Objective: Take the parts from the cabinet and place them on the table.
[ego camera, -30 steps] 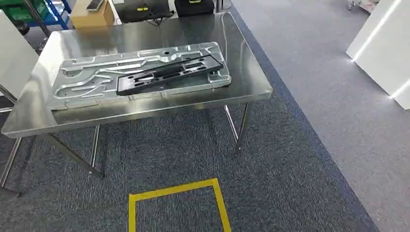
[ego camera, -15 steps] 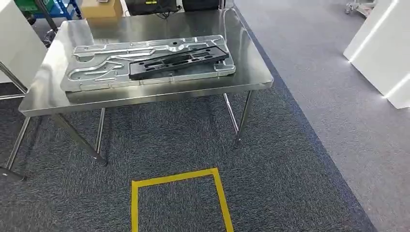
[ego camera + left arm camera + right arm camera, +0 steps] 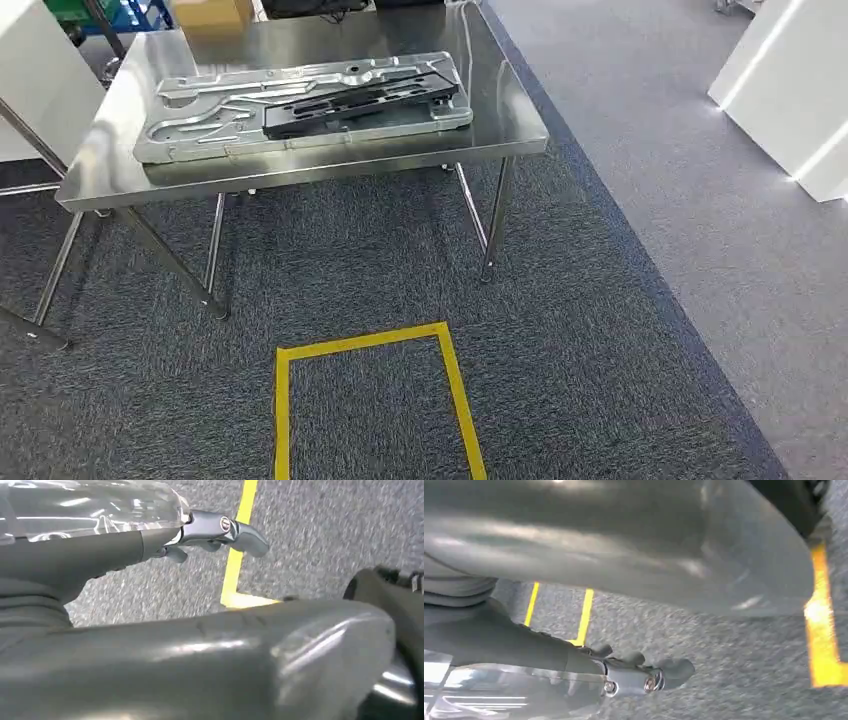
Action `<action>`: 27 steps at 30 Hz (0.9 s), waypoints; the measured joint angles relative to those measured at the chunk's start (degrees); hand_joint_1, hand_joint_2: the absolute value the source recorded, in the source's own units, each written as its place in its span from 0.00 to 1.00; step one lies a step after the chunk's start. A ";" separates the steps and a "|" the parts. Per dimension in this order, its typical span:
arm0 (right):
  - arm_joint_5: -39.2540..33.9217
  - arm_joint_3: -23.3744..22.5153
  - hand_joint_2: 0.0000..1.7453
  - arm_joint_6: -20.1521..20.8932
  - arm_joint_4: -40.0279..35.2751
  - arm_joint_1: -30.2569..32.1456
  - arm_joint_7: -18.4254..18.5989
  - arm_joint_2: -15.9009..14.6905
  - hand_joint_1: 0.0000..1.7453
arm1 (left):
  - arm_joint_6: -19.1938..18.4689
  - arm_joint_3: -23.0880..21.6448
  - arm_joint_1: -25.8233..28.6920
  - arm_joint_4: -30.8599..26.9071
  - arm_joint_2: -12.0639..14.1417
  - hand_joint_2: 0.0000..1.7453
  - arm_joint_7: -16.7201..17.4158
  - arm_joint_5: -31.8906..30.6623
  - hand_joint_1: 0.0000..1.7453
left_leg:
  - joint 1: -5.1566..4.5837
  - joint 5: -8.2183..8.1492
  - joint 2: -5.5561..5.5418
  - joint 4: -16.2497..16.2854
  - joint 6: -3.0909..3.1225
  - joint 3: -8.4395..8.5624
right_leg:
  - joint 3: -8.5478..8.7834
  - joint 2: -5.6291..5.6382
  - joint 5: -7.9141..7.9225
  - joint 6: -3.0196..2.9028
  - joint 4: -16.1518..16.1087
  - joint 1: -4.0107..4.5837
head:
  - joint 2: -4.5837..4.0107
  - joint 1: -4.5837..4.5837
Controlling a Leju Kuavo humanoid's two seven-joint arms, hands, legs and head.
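Glossy steel table, shiny stamped metal panel, matt black part, rough carpet

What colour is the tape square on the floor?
Yellow: the tape square shows best in the head view.

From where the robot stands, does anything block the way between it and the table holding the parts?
Nothing visible does. Grey carpet with a flat yellow tape outline lies before the table, where the black part rests on the silver panel.
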 joint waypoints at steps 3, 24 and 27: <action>0.35 0.00 0.00 0.09 0.00 0.06 0.17 -0.02 0.00 | -0.09 0.00 -0.10 0.00 0.04 0.00 -0.15 0.00 0.00 | 0.31 -3.74 0.01 11.11 -0.64 -1.49 | -2.96 -0.15 1.88 0.11 0.74 0.16 | 0.00 0.00; 1.31 0.17 0.00 0.79 0.00 -0.47 0.09 0.00 0.00 | 0.07 -0.22 -0.67 0.00 0.50 0.00 0.02 0.13 0.00 | -0.28 6.71 -0.63 -6.87 1.71 3.70 | 2.25 1.19 -2.81 2.31 0.31 0.17 | 0.00 -0.02; 1.16 0.17 0.00 0.76 0.02 -0.57 0.04 0.02 0.00 | 0.07 -0.44 -0.72 0.00 0.57 0.00 -0.02 0.13 0.00 | -0.16 8.26 -0.66 -7.38 0.70 3.39 | 1.09 1.13 -1.73 1.37 0.76 0.44 | 0.00 0.00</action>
